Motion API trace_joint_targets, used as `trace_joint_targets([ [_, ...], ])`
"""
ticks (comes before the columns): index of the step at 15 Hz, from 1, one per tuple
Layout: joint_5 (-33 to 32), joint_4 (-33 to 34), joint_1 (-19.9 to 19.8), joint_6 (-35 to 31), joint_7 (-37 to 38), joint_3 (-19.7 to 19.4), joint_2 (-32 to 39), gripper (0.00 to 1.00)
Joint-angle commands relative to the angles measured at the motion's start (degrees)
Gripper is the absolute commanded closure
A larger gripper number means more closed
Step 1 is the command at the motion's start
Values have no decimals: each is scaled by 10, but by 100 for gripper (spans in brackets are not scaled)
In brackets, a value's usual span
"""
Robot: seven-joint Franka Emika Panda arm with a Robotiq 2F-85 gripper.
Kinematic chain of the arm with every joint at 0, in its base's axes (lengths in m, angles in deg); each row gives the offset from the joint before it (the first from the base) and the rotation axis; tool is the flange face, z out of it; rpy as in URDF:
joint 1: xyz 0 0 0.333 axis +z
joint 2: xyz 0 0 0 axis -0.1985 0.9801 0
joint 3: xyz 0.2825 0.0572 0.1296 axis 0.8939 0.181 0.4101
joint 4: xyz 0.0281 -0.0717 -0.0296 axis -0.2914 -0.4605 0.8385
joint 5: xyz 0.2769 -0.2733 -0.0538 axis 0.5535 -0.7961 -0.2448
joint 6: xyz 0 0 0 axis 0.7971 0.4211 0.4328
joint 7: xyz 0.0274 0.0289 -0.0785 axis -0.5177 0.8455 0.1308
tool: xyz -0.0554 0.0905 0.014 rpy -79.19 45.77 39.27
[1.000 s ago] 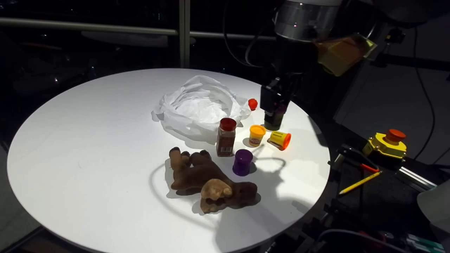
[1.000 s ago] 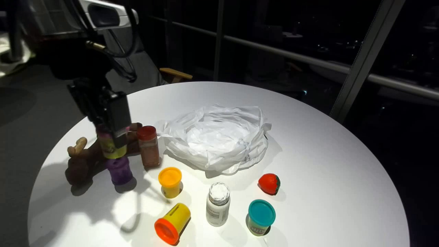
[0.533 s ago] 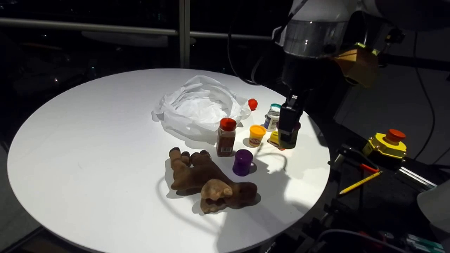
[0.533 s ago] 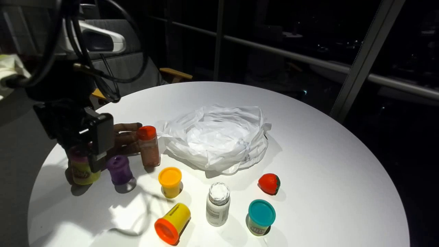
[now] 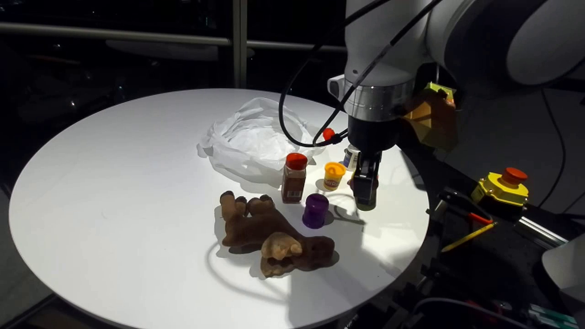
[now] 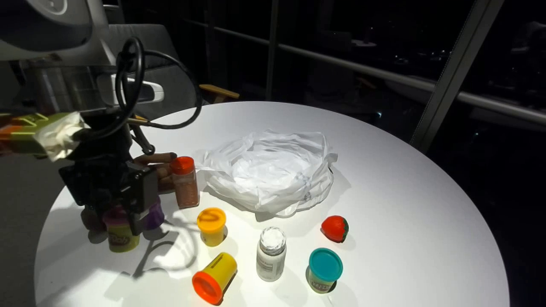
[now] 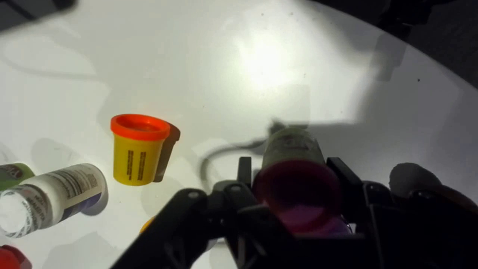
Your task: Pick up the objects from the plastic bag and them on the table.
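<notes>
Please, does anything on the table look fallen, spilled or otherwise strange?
Yes: the orange-lidded tub lies on its side, while the teal-lidded tub and red-lidded jar stand upright. The brown toy is also on its side. I see no spill.

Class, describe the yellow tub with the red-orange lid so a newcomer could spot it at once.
On the round white table, find the white bag. In an exterior view, a white bottle stands nearer the camera than the bag, and the yellow tub is just left of that bottle. Unlike the upright teal-lidded tub and amber-lidded tub, it lies on its side.
</notes>
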Motion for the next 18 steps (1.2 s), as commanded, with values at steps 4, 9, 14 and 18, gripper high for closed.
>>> trace_joint_targets([
  [4,-52,14,-3,-52,10,-15,15,72],
  [9,-70,20,-3,-135,15,-45,52,72],
  [14,-123,20,4,-179,25,-71,74,72],
  [18,-155,19,5,-192,26,-85,82,22],
])
